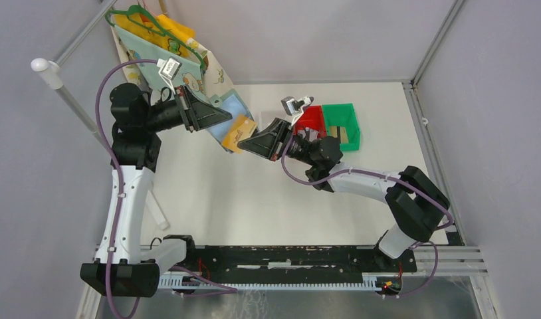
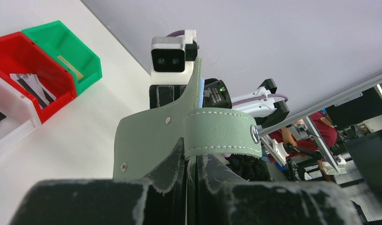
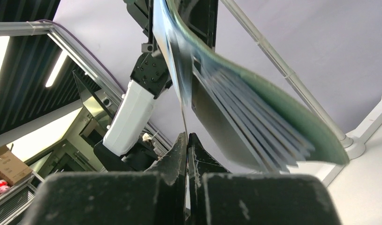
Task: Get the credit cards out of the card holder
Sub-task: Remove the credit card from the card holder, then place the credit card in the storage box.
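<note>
The card holder (image 1: 233, 106) hangs open in the air left of the table's middle, grey-green outside with pale blue pockets inside. My left gripper (image 1: 220, 118) is shut on its cover (image 2: 147, 140), just below the snap strap (image 2: 222, 131). My right gripper (image 1: 249, 142) is shut on a tan credit card (image 1: 241, 129) at the holder's lower edge. In the right wrist view that card (image 3: 182, 112) is edge-on between the closed jaws (image 3: 187, 139), with the fanned pockets (image 3: 255, 108) just above. Grey cards (image 2: 32, 86) lie in the red bin and a tan card (image 2: 69, 65) in the green bin.
A red bin (image 1: 312, 117) and a green bin (image 1: 351, 113) stand at the back right, with a white bin (image 2: 11, 126) beside the red one. A green hanger with patterned fabric (image 1: 163, 34) hangs at the back left. Frame posts border the table.
</note>
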Motion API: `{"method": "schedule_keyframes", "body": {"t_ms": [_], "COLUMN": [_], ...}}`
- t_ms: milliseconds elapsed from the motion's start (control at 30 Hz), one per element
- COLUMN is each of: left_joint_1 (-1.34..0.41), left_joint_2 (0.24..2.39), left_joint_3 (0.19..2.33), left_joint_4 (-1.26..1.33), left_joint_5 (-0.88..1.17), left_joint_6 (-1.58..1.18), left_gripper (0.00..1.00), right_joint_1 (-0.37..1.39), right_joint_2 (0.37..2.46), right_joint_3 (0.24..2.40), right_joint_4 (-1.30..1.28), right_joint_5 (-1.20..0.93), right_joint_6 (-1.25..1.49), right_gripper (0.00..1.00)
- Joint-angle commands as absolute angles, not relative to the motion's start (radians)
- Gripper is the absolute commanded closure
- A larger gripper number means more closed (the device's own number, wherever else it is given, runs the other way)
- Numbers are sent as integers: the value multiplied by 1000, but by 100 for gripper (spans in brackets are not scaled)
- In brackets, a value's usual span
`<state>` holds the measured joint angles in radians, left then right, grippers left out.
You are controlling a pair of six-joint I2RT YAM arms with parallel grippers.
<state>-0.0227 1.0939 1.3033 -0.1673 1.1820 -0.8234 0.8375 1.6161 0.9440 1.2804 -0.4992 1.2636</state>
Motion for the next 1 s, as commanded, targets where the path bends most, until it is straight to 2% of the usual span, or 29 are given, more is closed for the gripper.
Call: {"method": "schedule_keyframes", "body": {"t_ms": [0,133,233,333,433,533,600,967], "left_joint_1": [-22,-21,-21,-21,-21,-21,-21,-21], "left_joint_2": [1088,1093,1104,1115,1114,1119,1126,1129], "left_joint_3": [1376,1395,1425,1448,1447,1449,1452,1460], "left_joint_4": [-72,-94,-213,-351,-428,-489,-524,-643], "left_joint_5": [1194,1197,1185,1172,1167,1164,1166,1182], "left_joint_6": [-877,-818,-674,-536,-432,-363,-331,-222], "left_gripper": [89,91,94,95,95,95,94,94], "right_joint_1": [829,760,656,518,386,295,251,179], "right_joint_2": [1576,1503,1411,1322,1278,1306,1347,1613], "right_joint_3": [909,808,748,735,816,962,1035,1312], "right_joint_4": [1354,1313,1130,796,340,-47,-187,-431], "right_joint_5": [-535,-609,-714,-791,-779,-648,-564,-108], "right_joint_6": [1288,1275,1204,1002,699,408,313,111], "right_gripper": [100,100,100,100,100,100,100,100]}}
